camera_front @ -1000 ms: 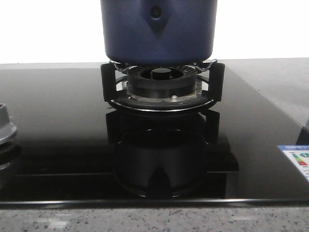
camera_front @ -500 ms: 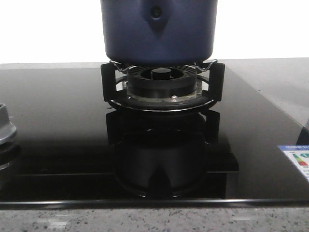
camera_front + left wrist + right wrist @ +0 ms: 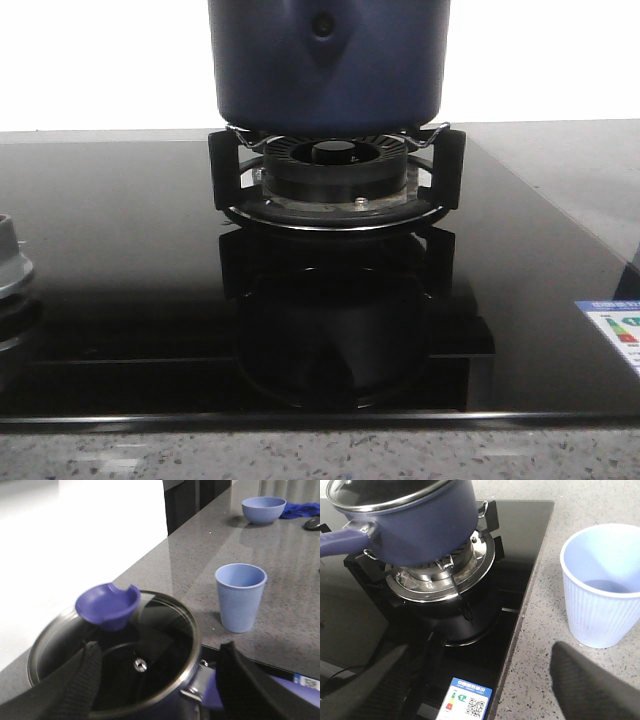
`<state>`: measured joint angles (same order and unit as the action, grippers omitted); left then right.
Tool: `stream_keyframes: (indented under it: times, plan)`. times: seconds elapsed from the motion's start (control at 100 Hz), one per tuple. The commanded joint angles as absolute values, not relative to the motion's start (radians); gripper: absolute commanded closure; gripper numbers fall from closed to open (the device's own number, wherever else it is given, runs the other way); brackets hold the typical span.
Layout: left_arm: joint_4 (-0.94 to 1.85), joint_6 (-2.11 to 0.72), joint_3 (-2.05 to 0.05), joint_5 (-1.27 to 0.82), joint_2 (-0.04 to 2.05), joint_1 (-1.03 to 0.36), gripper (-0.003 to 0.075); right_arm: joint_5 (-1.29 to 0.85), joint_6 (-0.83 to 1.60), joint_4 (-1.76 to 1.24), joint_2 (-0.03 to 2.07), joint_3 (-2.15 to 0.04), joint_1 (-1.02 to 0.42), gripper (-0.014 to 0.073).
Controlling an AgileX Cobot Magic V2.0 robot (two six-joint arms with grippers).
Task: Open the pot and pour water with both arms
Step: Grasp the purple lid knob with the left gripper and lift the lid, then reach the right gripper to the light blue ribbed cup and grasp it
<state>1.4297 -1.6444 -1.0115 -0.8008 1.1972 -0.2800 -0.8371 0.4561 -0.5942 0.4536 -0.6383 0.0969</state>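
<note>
Sticker (image 3: 468, 699) on hob (image 3: 520, 545): print illegible.

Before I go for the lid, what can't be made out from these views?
- Front view: the pot is cut off by the top edge; lid and handle unseen.
- Left wrist view: dark glass lid hides the contents.
- Right wrist view: the handle runs off the edge.

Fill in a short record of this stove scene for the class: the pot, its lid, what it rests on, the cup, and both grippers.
pot: dark blue, on the burner grate
lid: glass, on the pot, purple knob
handle: blue, unheld
cup: pale blue, upright on the grey counter, beside the hob
bowl: pale blue, further along the counter
left gripper: open, above the lid
right gripper: open, holding nothing
</note>
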Motion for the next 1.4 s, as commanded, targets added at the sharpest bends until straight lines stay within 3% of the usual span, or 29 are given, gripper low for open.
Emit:
stream_keyframes:
  times: [0.0,0.18,0.81,1.23,1.39]
  plan:
    - [1.497,-1.689,-1.095,-0.798,1.235,-0.303,0.0239,-0.768,0.469,-0.63,0.467,-0.673,0.096,0.0048]
    - [1.501,-1.733,-1.202,-0.794,1.368,-0.336,0.0138,-0.766,0.469,-0.635,0.467,-0.673,0.096,0.0049]
    - [1.675,-1.733,-1.359,-0.804,1.633,-0.371,0.0138,-0.764,0.469,-0.7,0.467,-0.673,0.096,0.0049]
    - [1.711,-1.733,-1.359,-0.798,1.664,-0.403,0.0158,-0.768,0.469,-0.706,0.467,-0.673,0.096,0.0049]
    - [1.724,-1.733,-1.359,-0.798,1.665,-0.403,0.0271,-0.768,0.469,-0.706,0.467,-0.673,0.096,0.0049]
